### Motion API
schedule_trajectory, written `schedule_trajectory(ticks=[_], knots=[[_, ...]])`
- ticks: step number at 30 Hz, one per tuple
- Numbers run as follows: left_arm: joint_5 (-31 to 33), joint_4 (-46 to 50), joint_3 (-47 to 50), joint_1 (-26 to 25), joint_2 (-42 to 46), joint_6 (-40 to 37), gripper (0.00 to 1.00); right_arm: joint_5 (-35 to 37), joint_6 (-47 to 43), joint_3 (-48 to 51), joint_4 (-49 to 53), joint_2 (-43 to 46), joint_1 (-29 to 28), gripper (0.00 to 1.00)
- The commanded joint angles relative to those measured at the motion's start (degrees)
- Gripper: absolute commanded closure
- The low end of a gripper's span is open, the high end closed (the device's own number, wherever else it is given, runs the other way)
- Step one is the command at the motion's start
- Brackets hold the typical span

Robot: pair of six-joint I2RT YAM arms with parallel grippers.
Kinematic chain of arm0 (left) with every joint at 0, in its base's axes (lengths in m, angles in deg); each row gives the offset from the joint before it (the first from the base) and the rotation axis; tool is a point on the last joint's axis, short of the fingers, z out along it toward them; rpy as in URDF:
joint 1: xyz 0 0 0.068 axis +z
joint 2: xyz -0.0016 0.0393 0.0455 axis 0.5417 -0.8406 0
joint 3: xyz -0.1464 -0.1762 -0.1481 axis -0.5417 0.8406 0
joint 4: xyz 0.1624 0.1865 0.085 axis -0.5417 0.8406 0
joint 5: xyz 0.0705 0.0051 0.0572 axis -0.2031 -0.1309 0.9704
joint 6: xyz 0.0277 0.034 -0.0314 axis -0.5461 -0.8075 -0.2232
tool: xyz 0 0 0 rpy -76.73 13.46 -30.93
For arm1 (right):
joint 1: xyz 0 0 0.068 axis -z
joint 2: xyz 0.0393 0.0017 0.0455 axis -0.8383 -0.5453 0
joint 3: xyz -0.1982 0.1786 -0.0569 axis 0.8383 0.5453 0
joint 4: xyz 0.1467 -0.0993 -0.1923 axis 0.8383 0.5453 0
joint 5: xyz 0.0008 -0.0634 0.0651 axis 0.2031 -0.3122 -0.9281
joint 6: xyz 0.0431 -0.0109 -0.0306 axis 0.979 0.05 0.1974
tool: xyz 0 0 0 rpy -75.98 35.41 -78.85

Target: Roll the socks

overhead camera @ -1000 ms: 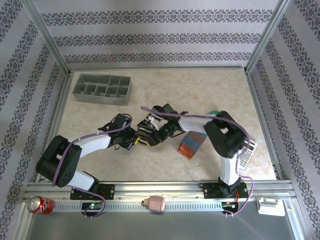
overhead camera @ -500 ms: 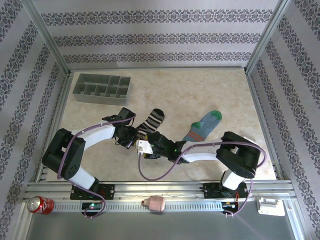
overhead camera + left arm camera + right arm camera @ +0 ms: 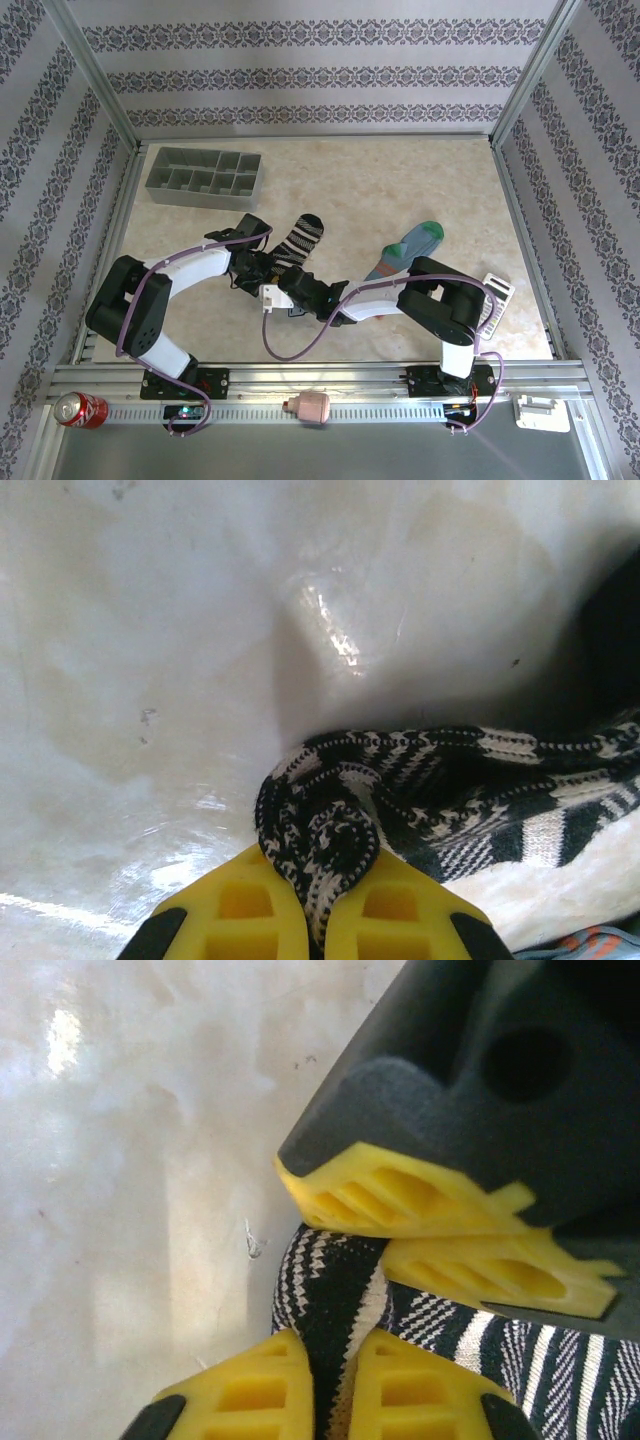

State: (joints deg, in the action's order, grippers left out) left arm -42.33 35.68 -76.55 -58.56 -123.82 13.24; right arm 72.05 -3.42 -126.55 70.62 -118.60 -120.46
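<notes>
Rolling is at an early stage: the left gripper [image 3: 318, 912] and right gripper [image 3: 333, 1368] both pinch the near end of the black striped sock [image 3: 300, 238] on the table [image 3: 400, 180], where only a small curl has formed, and the blue-grey sock [image 3: 408, 250] lies unrolled to its right.

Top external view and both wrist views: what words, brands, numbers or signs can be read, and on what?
No text can be quoted.
On the red can: white lettering, too small and blurred to read.
On the white flat device: rows of dark marks, too small to read.
On the black striped sock: woven pattern, no lettering.
</notes>
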Motion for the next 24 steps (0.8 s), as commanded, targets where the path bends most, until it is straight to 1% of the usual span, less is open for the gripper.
schedule_trajectory(ticks=[1, 2, 4, 6, 8, 10, 13, 16, 18, 21, 24], knots=[[-0.8, 5.2, 0.9, -0.2, 2.3, 0.6, 0.97, -1.4, 3.4, -0.2, 5.5, -1.0, 2.0, 1.00], [-0.7, 5.0, 1.0, 0.1, 3.1, 0.8, 0.89, -3.2, 4.2, -0.1, 6.5, -0.5, 2.4, 1.00], [0.6, 4.4, 1.6, 0.7, 6.4, 1.5, 0.67, -9.1, 6.8, -0.2, 9.3, 0.5, 3.9, 1.00], [2.0, 3.6, 2.6, 1.7, 9.7, 2.0, 0.53, -14.5, 9.5, -0.5, 11.5, 0.9, 5.6, 1.00], [2.8, 2.4, 4.0, 3.1, 12.7, 2.9, 0.44, -19.5, 11.9, -0.5, 13.1, 1.1, 7.2, 1.00], [3.2, 1.3, 5.7, 4.9, 15.4, 3.1, 0.41, -25.3, 14.4, -0.9, 14.8, 0.8, 9.0, 1.00], [1.5, 1.2, 7.9, 7.7, 17.8, 2.7, 0.41, -33.4, 17.1, -2.0, 17.9, -0.2, 11.8, 1.00], [1.3, -0.7, 9.6, 8.4, 20.5, 1.7, 0.43, -40.6, 19.7, -3.2, 20.1, -1.7, 14.4, 1.00], [-0.5, -4.9, 11.0, 8.3, 21.1, 1.1, 0.47, -44.5, 21.2, -3.8, 21.0, -2.6, 15.7, 1.00], [-4.0, -14.2, 13.3, 7.4, 20.4, 0.2, 0.51, -50.4, 24.0, -5.8, 22.7, -4.6, 17.9, 1.00], [-4.9, -21.4, 15.0, 5.6, 19.2, -1.4, 0.52, -55.2, 26.8, -7.4, 23.5, -6.9, 20.1, 1.00]])
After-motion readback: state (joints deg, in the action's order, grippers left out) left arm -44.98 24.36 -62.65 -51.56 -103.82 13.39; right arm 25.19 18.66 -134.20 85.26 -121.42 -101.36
